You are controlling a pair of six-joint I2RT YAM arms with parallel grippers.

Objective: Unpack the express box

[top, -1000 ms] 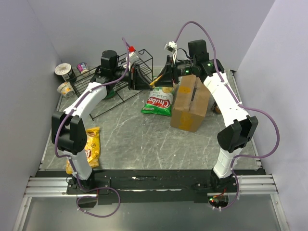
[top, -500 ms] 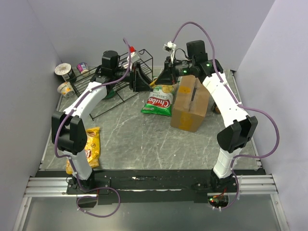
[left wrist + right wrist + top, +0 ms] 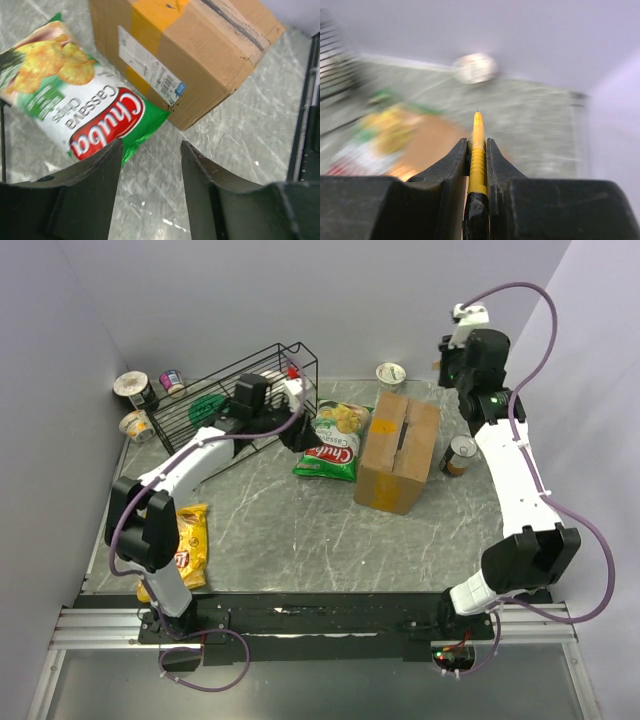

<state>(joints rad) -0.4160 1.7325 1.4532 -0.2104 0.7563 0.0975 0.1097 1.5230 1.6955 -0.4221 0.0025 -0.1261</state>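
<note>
The express box [image 3: 398, 452] stood upright on the grey table [image 3: 300, 530], right of centre, flaps down. An orange sticker [image 3: 383, 424] sat at the far end of its top and a white label [image 3: 150, 70] on the side facing your left arm. A dark line ran along the taped top seam; you could not tell from these views whether it was cut through.

Judging by the corrugated walls, it should have handled as stiff at the edges and corners but soft in the middle of each panel, so a pinch there would likely have dented it. Its weight could not be read. It looked far too wide for either pincer to span, so your best hold was probably a flap edge at the seam, lifted outward, with the other arm steadying a corner.

A green chip bag [image 3: 330, 445] lay just left of the box, one corner reaching its labelled side. A can [image 3: 460, 455] stood just beside the right side, and a lidded cup [image 3: 391, 373] sat beyond the far end.

Your left gripper [image 3: 150, 165] hung well above the table near the bag, jaws moderately parted and holding nothing. Your right gripper [image 3: 477, 145] was raised well above and behind the box, jaws pinched on a slim yellow tool [image 3: 478, 150] with a black base, possibly a cutter. The wire rack [image 3: 240, 390] lay tilted at far left.
</note>
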